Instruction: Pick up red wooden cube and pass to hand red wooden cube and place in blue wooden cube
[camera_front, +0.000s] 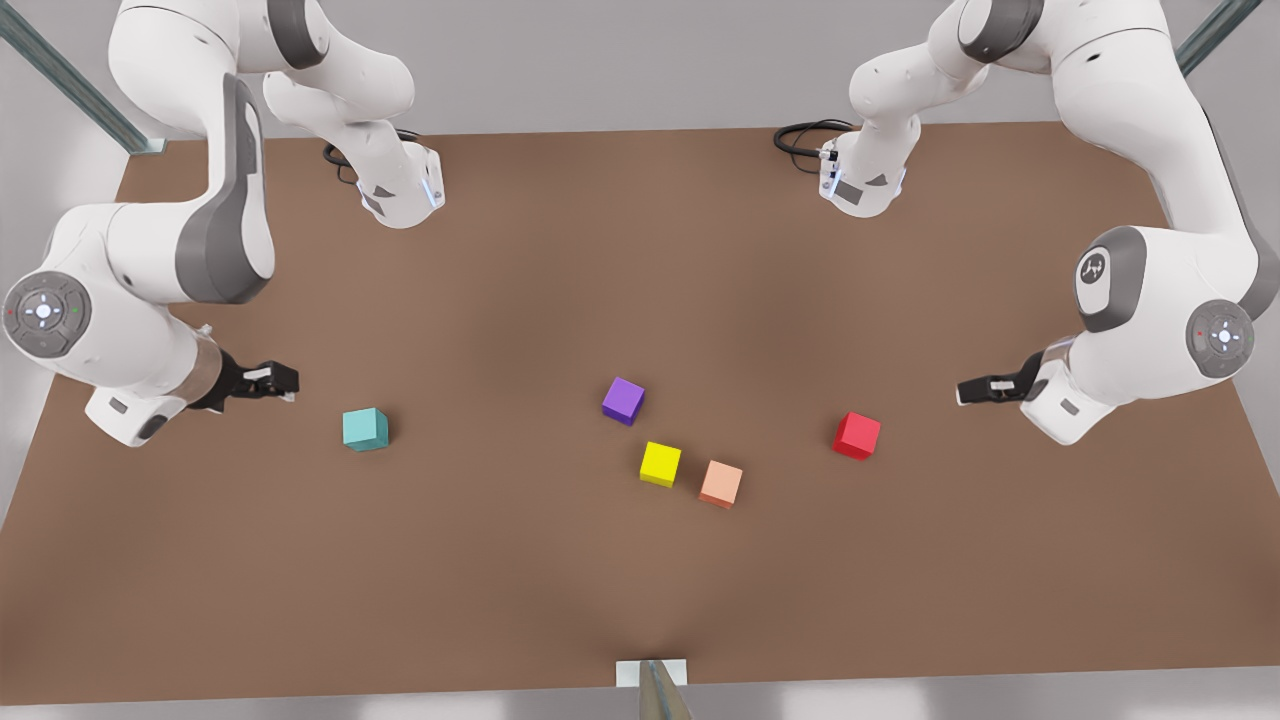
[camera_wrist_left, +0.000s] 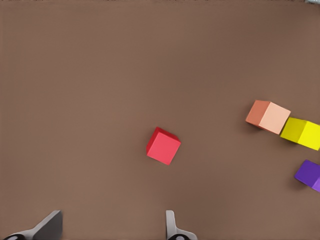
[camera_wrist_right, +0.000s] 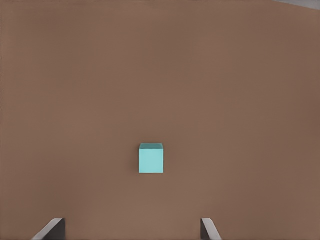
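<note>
Two Franka arms hang over a brown table (camera_front: 640, 230) with the job not yet begun: the red wooden cube (camera_front: 857, 436) sits flat on the surface toward the front view's right, untouched, well apart from the blue wooden cube (camera_front: 365, 429), which lies toward the front view's left; between them cluster a purple cube (camera_front: 623, 400), a yellow cube (camera_front: 660, 464) and a peach-orange cube (camera_front: 721, 484), the last two just beside one another; the left gripper (camera_front: 975, 390), on the front view's right, hovers near the red wooden cube with nothing in its grasp, and its wrist camera shows its fingers (camera_wrist_left: 172, 225) spread wide with the red cube ahead of them, turned at an angle to the jaws; the right gripper (camera_front: 278, 381), on the front view's left, waits near the blue wooden cube, its own fingers (camera_wrist_right: 52, 229) likewise parted and empty, the teal block squarely ahead of them in its wrist view; the step in hand appears to be the opening approach for the pick; the next move likely calls for the left gripper to travel over the red cube, rotate to square with its faces, descend and close on it, before lifting and carrying it toward the middle for the hand-over; the neighbouring peach-orange cube stands clear enough that it should not interfere.
</note>
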